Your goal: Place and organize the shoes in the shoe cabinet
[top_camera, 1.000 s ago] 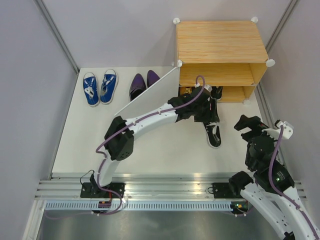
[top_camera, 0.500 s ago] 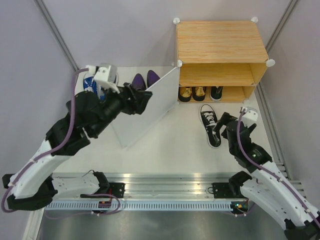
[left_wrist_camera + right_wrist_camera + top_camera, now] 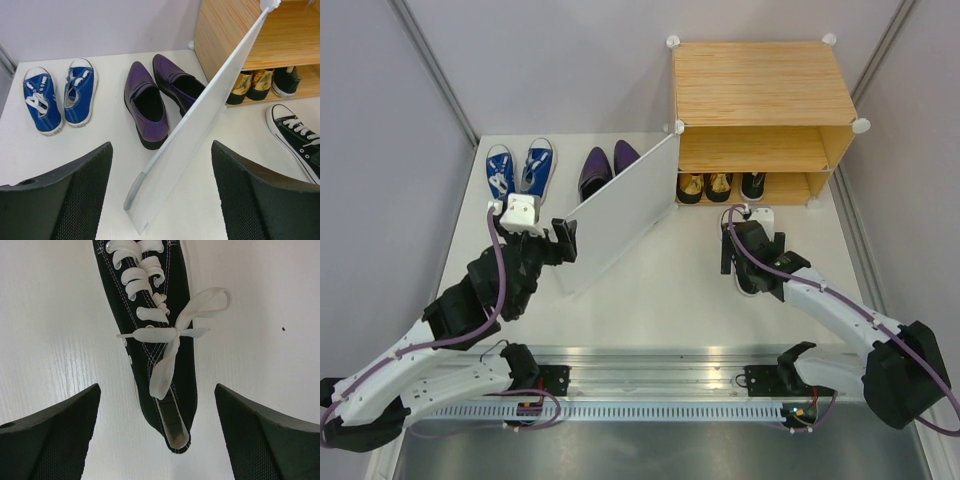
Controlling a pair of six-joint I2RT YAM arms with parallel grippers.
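Right arm stretched forward; right gripper (image 3: 157, 390) above lone black shoe (image 3: 150, 290), jaws apart, straddling, clear of it. Toe cropped. Shoe at 6 o'clock of shoe cabinet (image 3: 760, 85). Left gripper (image 3: 161, 150) jaws apart, facing door panel (image 3: 200, 115).

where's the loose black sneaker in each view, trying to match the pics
Top external: black sneaker right of centre, in front of the shoe cabinet, partly hidden by the right gripper.
Left wrist: right edge, partly cut off.
Right wrist: centre, heel toward the bottom.
Shared landmark: the white table under it; the cabinet shows only in the first two.
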